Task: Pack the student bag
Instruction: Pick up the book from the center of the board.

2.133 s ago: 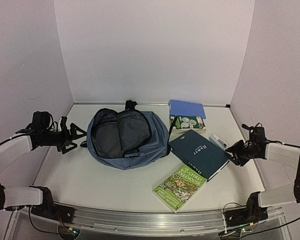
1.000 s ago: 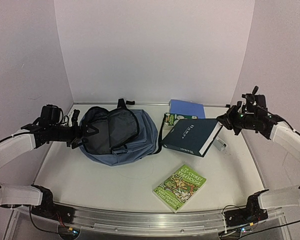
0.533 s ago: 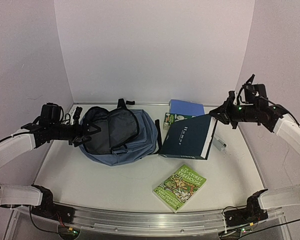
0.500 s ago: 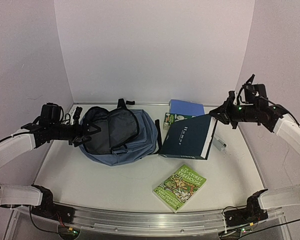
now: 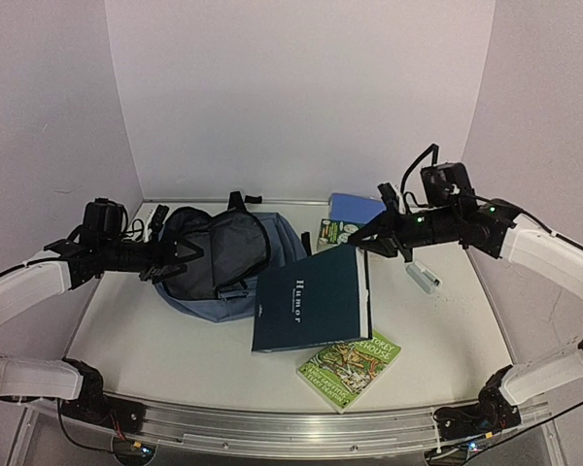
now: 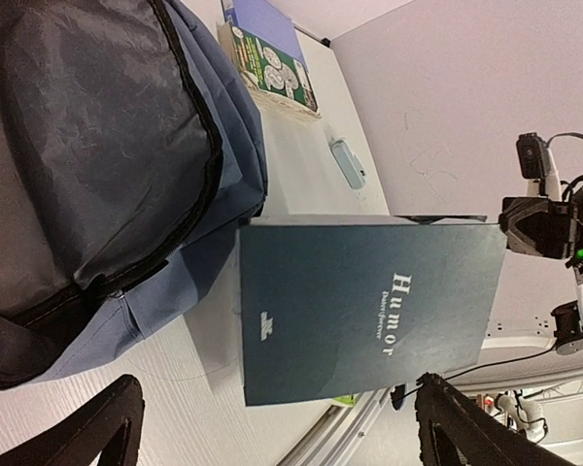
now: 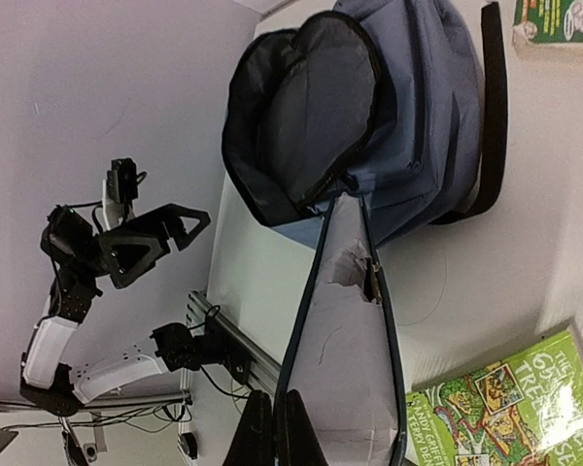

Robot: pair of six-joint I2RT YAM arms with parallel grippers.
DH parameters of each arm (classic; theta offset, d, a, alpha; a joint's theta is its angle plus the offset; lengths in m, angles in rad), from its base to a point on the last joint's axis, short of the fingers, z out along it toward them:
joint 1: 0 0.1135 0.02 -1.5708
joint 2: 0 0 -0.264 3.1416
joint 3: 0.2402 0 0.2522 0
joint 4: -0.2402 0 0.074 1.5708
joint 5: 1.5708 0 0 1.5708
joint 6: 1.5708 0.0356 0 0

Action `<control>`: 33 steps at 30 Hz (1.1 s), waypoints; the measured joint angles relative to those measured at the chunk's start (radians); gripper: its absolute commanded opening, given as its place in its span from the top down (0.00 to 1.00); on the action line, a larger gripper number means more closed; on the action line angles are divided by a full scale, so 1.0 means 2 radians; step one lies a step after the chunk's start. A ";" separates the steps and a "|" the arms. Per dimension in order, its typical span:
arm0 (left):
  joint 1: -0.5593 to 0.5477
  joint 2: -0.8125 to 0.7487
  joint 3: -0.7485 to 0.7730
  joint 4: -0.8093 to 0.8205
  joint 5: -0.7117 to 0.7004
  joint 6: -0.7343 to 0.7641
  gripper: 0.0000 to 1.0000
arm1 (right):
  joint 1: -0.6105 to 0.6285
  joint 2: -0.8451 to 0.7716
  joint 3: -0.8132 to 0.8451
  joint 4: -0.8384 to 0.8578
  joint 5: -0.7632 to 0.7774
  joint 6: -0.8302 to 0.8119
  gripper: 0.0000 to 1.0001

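Note:
The slate-blue student bag (image 5: pixel 272 254) lies at the back left, its dark-lined mouth (image 5: pixel 219 254) unzipped and gaping; it also shows in the left wrist view (image 6: pixel 97 165) and the right wrist view (image 7: pixel 408 107). My right gripper (image 5: pixel 371 243) is shut on the top edge of a dark teal "Humor" book (image 5: pixel 309 303), which hangs tilted above the table just right of the bag (image 6: pixel 364 301) (image 7: pixel 355 349). My left gripper (image 5: pixel 178 262) is open and empty at the bag's left rim, its fingers (image 6: pixel 102 432) spread wide.
A green picture book (image 5: pixel 350 361) lies under the hanging book's lower corner. A blue notebook (image 5: pixel 355 206), a green-and-white book (image 5: pixel 336 231) and a small pale case (image 5: pixel 423 277) lie at the back right. Walls close in on three sides.
My right gripper has lifted the Humor book off the table and swung it left and forward, towards the bag. My left gripper has moved right to the bag's rim.

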 measured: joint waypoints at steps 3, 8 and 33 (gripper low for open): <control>-0.010 0.006 -0.003 0.000 0.000 -0.003 0.05 | 0.004 0.012 -0.039 0.016 -0.001 -0.004 1.00; -0.048 0.028 -0.025 0.005 -0.010 -0.014 0.06 | 0.003 0.042 -0.098 0.024 0.033 -0.027 0.90; -0.125 0.194 -0.132 0.205 -0.016 -0.128 0.06 | 0.017 0.117 -0.217 0.137 0.112 -0.054 0.42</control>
